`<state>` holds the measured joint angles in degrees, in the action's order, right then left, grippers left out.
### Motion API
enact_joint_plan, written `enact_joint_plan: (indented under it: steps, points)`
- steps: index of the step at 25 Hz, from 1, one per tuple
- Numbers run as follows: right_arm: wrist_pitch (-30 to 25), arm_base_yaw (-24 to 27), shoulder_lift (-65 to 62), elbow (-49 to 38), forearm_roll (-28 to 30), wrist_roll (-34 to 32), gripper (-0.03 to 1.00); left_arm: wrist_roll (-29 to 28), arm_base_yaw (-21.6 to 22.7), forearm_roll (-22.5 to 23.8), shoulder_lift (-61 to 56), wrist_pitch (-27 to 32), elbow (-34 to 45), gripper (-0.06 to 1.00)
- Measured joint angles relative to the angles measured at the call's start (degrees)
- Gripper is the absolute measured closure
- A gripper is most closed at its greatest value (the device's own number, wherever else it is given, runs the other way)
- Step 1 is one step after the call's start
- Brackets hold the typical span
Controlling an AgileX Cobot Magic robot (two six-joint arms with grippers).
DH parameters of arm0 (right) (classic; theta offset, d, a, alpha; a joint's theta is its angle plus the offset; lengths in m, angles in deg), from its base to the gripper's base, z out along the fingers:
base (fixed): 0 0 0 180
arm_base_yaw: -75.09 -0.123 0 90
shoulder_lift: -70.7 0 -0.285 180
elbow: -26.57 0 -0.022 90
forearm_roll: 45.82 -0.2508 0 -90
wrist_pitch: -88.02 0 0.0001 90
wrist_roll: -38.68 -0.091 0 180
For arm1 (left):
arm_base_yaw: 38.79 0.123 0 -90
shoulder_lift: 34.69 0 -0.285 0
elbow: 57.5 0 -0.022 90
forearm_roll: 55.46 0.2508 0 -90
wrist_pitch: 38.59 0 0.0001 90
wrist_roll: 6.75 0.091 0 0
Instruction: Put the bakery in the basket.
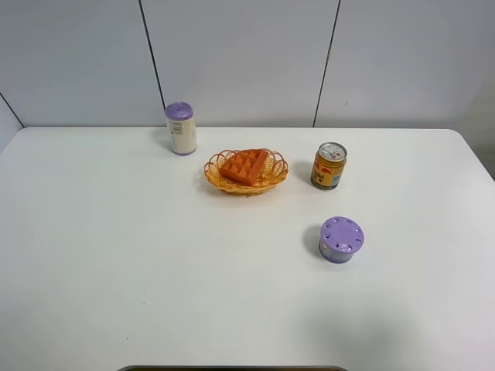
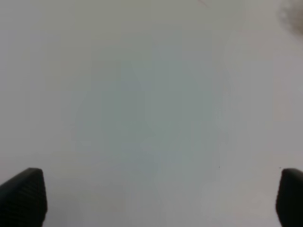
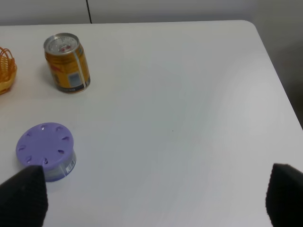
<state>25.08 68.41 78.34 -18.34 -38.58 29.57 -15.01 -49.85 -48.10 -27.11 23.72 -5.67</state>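
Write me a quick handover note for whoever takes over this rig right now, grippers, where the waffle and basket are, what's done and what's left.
Left gripper: open, empty, over bare table.
Right gripper: open, empty, near the round purple-lidded tin and the yellow drink can.
Waffle wedge: lying inside the wicker basket, mid-table toward the back.
Purple-capped white bottle stands behind and left of the basket, untouched.
Done: waffle is in the basket.
Left: nothing apparent; neither arm shows in the high view.
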Motion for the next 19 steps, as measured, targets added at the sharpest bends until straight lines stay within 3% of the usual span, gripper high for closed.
enact_joint_plan:
  steps: [9,19]
  points:
    - [0.0,0.0,0.0,0.0,0.0,0.0,0.06,-0.1,5.5,0.0,0.0,0.0,0.0,-0.04]
    - [0.0,0.0,0.0,0.0,0.0,0.0,0.06,-0.1,6.0,0.0,0.0,0.0,0.0,-0.04]
